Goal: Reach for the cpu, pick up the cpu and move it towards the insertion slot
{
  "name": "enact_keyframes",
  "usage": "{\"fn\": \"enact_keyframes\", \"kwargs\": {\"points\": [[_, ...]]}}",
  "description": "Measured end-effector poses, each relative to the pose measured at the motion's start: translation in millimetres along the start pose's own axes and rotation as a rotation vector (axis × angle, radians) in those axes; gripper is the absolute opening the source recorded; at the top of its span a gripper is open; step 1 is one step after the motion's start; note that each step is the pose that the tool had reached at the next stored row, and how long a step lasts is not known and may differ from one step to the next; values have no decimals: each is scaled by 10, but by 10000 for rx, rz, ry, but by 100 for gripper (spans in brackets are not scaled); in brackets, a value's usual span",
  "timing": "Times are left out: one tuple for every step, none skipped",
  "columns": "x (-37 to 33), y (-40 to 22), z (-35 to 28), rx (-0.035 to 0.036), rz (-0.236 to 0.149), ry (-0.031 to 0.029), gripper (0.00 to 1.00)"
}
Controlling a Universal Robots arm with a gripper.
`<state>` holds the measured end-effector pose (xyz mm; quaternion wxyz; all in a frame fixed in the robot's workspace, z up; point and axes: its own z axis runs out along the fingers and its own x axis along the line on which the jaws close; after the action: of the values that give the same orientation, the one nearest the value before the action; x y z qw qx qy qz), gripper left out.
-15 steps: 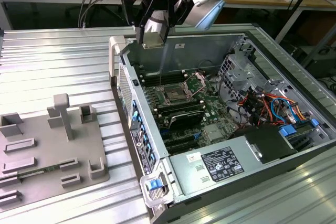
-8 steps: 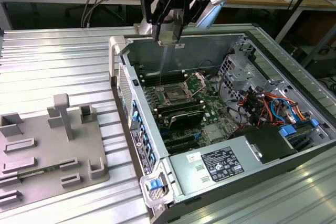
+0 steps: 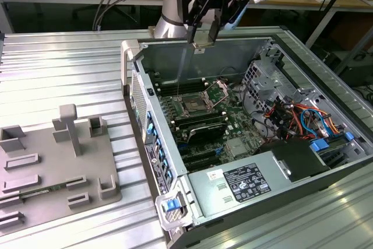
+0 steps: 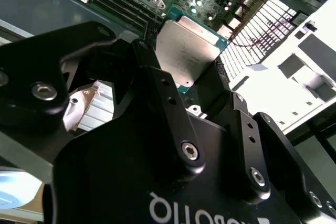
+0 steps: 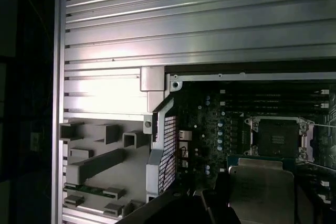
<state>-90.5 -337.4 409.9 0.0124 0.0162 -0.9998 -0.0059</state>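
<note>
A: Where is the cpu, the small flat square chip with the pale silvery top?

B: The cpu sits clamped between the black gripper's fingers, which are closed on two opposite edges of it. In the exterior view it shows as a small pale square at the tips of the gripper, just above the open grey computer case.

A: And the insertion slot?

B: The insertion slot, a square socket with a shiny metal frame and dark centre, lies on the green motherboard well below the chip. In the first wrist view the chip hangs just beside the socket, apart from it.

A: What room is around it?

B: The case is open at the top. Long black memory slots run beside the socket, and thin wire latch levers stand raised at its far edge. The drive cage with coloured cables sits toward the exterior view's right.

A: The arm's pose?

B: The arm's silver wrist comes from behind the case, gripper pointing straight down. The grey plastic fixture plate lies on the ribbed metal table, well apart at the exterior view's left.
</note>
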Motion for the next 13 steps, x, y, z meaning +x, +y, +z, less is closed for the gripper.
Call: {"fn": "enact_keyframes", "kwargs": {"points": [[-37,6,0,3,0,3,55],[-77,14,0,7,2,5,55],[-116,23,1,13,3,6,55],[-170,35,3,22,3,7,55],[-202,43,4,26,5,8,55],[-232,52,5,29,5,8,55],[-288,70,6,38,4,8,55],[-333,84,7,43,4,9,55],[-357,92,8,44,5,8,55],[-387,102,8,47,6,8,55],[-432,115,9,52,4,8,55],[-465,125,10,55,4,8,55],[-496,133,10,59,5,8,55]]}}
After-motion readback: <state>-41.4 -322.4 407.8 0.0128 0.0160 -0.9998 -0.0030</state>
